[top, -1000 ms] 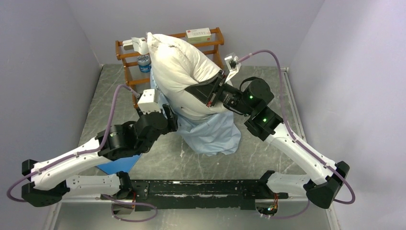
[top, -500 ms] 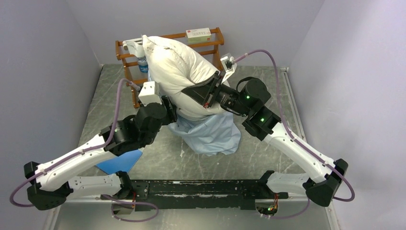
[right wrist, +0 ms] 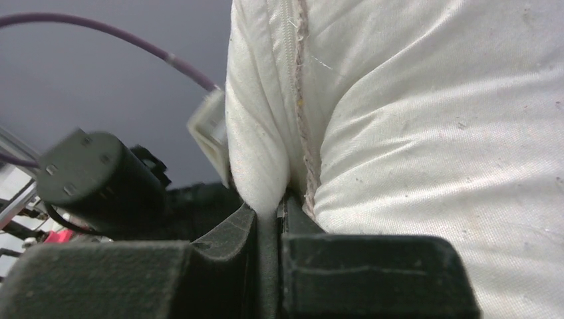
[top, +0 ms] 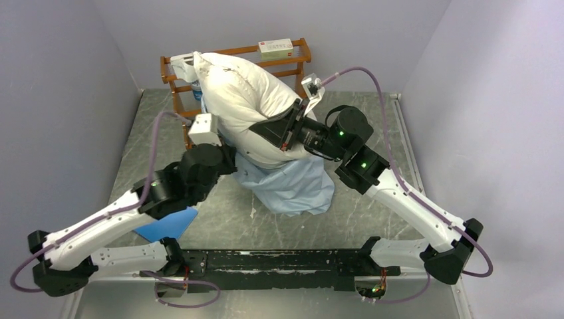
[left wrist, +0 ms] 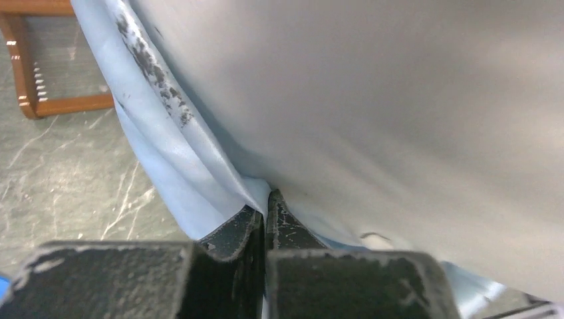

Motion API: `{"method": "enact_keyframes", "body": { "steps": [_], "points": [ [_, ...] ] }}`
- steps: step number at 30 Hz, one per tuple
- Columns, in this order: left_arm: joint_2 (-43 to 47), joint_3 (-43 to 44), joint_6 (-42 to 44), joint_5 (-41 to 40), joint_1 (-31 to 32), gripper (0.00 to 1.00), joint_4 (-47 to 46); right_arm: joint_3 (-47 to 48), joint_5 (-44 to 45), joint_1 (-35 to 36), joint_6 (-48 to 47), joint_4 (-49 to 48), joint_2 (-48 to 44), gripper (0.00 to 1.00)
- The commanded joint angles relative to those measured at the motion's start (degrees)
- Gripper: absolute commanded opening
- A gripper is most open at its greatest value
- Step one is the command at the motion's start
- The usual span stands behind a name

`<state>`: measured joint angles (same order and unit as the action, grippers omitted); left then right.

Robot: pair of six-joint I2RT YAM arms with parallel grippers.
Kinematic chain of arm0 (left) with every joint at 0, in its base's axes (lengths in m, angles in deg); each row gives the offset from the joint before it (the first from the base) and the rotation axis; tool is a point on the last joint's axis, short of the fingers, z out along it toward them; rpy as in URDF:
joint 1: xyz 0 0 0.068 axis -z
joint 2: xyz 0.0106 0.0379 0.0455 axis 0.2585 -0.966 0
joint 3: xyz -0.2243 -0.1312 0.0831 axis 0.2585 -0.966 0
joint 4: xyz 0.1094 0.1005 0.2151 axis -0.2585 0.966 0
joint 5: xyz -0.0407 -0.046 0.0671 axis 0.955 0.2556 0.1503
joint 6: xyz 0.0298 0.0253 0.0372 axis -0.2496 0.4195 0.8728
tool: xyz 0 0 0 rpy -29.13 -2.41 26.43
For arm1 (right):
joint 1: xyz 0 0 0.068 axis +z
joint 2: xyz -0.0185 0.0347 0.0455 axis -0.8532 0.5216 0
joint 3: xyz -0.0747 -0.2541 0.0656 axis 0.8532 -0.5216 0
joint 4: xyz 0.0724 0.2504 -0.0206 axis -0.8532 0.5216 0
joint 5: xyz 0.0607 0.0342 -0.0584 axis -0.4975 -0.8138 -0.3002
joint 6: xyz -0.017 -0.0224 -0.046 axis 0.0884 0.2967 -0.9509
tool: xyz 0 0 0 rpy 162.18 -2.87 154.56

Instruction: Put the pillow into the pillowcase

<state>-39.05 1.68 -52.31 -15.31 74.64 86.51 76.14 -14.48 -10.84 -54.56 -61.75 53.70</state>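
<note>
The pillow (top: 243, 100), big, white and plump, is held up tilted over the back of the table. My right gripper (top: 287, 130) is shut on its seamed edge, and the right wrist view shows the fold of the pillow (right wrist: 432, 133) pinched in the right gripper (right wrist: 279, 203). The light-blue pillowcase (top: 296, 186) lies crumpled beneath, with the pillow's lower end in it. My left gripper (top: 230, 154) is under the pillow's left side. In the left wrist view the left gripper (left wrist: 266, 201) is shut on a fold of the pillowcase (left wrist: 169, 149) right against the pillow (left wrist: 372, 93).
A wooden rack (top: 174, 78) stands at the back behind the pillow, with a white box (top: 275, 46) on top. A flat bright-blue rectangle (top: 166, 224) lies under the left arm. Grey walls close in on both sides.
My left gripper moved up and back under the pillow and closed on the pillowcase edge. The right gripper shifted the pillow slightly left and to the front.
</note>
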Motion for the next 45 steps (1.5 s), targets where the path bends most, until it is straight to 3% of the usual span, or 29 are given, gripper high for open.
{"method": "enact_keyframes", "body": {
  "steps": [1, 7, 9, 14, 21, 24, 29, 33, 38, 45],
  "points": [
    [7.64, 0.16, 3.35, 1.52, -0.36, 0.05, -10.63, -0.47, -0.90, 0.96, -1.77, 7.40, 1.42, 0.10],
    [15.05, -6.55, 3.27, 9.39, -0.35, 0.05, -24.03, 3.21, -1.17, 0.97, -2.90, 8.12, 2.81, 0.27],
    [15.08, -6.09, 3.56, 9.35, -0.35, 0.05, -22.74, 3.20, -0.97, 0.97, -1.29, 4.15, 2.79, 0.40],
    [14.94, -5.78, 4.17, 7.87, -0.35, 0.05, -18.30, 2.94, 0.32, 0.97, 4.55, -7.47, 3.35, 0.53],
    [17.54, -8.82, 6.12, 6.79, -0.37, 0.05, -20.54, 10.66, 5.29, 0.97, 1.23, -4.35, 3.85, 0.73],
    [17.50, -8.68, 8.02, 7.13, -0.35, 0.05, -21.17, 11.65, 10.06, 0.95, -2.01, -1.91, 2.48, 0.88],
    [17.65, -8.92, 12.13, 9.07, -0.36, 0.05, -24.11, 14.90, 15.85, 0.88, -8.87, 2.18, 1.71, 0.89],
    [17.50, -9.08, 13.24, 9.86, -0.34, 0.05, -24.32, 17.45, 12.13, 0.88, -9.38, 4.21, 2.09, 0.83],
    [17.19, -8.79, 13.44, 13.47, -0.37, 0.05, -24.60, 14.16, 1.94, 0.87, -0.05, -0.76, 1.66, 0.82],
    [16.00, -4.86, 8.16, 11.93, -0.36, 0.05, -10.80, 11.61, -5.50, 0.87, 11.91, -8.76, 0.91, 0.81]
  ]
}}
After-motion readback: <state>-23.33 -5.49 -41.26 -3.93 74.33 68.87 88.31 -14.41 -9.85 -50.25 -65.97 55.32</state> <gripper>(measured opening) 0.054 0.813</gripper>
